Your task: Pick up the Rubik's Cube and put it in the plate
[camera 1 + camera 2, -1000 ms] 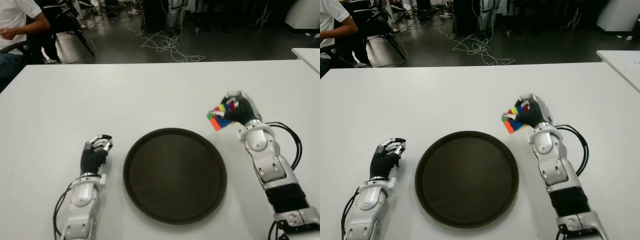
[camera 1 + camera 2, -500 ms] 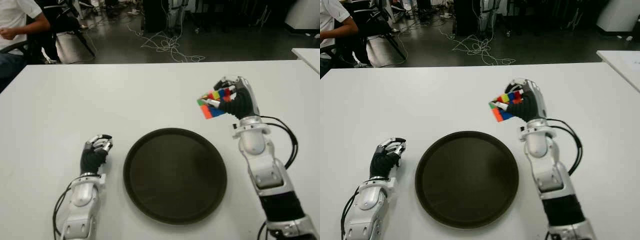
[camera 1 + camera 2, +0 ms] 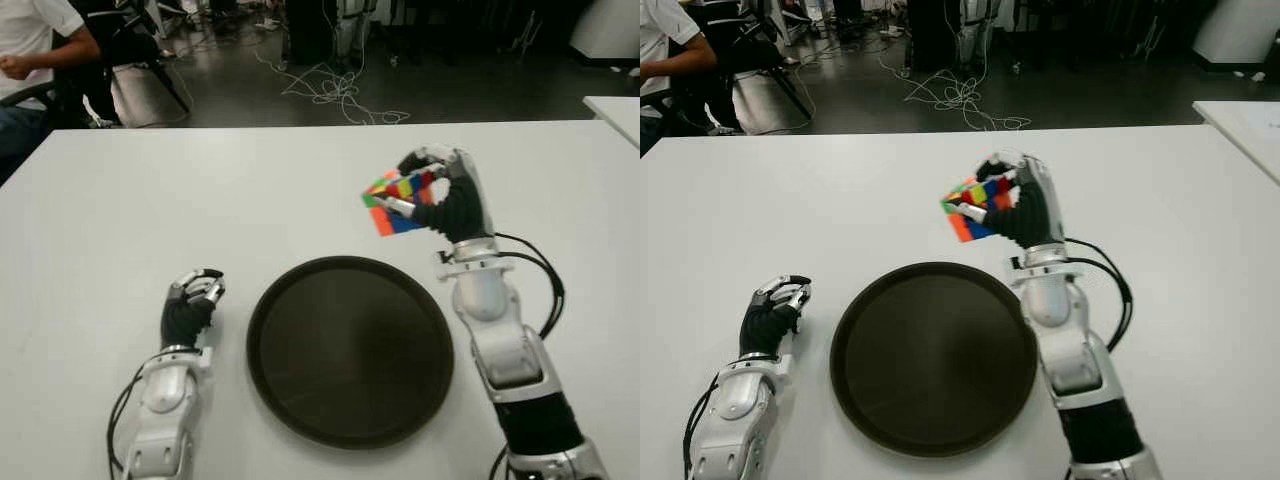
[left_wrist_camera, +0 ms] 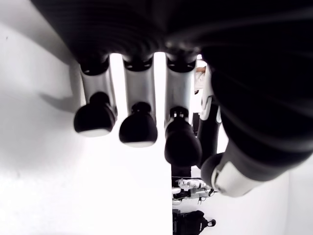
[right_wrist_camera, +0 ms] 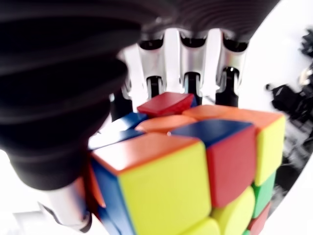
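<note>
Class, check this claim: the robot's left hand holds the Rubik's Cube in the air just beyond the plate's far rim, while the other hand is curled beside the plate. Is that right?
Not quite: the right hand holds the Rubik's Cube, as the left eye view and right wrist view show. It is in the air just beyond the far rim of the plate, while the left hand is curled beside the plate.

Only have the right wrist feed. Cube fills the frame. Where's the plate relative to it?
Observer: The Rubik's Cube is held in the air in the right hand, beyond the far right rim of the plate, not yet over its middle.
Operator: Anything already on the plate?
Observer: No, the plate holds nothing.
Operator: Left hand in the way?
Observer: No. The left hand shows left of the plate, fingers curled and holding nothing.
</note>
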Motion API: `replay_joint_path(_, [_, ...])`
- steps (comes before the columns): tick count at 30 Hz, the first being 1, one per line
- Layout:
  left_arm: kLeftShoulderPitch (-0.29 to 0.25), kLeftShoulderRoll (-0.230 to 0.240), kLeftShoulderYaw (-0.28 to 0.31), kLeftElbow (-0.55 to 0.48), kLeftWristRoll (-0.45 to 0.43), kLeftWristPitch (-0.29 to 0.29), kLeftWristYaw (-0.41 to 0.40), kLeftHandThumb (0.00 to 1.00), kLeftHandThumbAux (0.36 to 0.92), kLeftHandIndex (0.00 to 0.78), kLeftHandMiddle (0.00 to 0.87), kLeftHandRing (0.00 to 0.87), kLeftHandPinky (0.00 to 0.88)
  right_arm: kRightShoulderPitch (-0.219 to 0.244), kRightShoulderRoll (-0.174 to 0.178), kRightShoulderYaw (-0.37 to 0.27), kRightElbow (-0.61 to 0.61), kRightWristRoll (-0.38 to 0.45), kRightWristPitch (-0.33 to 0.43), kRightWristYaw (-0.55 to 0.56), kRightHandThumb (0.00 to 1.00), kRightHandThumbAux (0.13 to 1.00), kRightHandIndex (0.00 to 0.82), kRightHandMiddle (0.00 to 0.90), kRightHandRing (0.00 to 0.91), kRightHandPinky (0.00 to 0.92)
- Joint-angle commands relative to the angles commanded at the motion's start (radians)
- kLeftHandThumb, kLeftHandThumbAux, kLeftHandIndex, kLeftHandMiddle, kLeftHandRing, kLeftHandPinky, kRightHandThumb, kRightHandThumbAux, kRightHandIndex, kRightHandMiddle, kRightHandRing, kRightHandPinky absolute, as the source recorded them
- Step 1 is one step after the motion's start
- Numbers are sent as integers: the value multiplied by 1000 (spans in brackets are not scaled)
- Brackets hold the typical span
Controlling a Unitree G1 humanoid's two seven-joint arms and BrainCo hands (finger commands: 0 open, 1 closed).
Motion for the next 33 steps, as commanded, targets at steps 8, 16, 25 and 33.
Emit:
replay_joint_path(8, [1,4,-5,2,6,-5,-1,711,704,444,818,826,818,2,9,17,28,-14,-30,-4,205,856,695,806,807,778])
replay_joint_path(16, [-1,1,-2,-1,-2,5,-3,711,704,444,820,826,821,21,21,45,42,-26,-26,6,206,829,719,814,821,800])
replay_joint_path(25, [-6,6,-5,-1,9,10,2,711,704,444,817,823,817,63,-6,116,-5,-75,31,99,133,804,701,815,832,819])
replay_joint_path(33, [-6,9,-6,10,16,-7,3,711,704,444,818,827,824,69,-48,166,-46,-85,77,241,101,816,691,809,829,819])
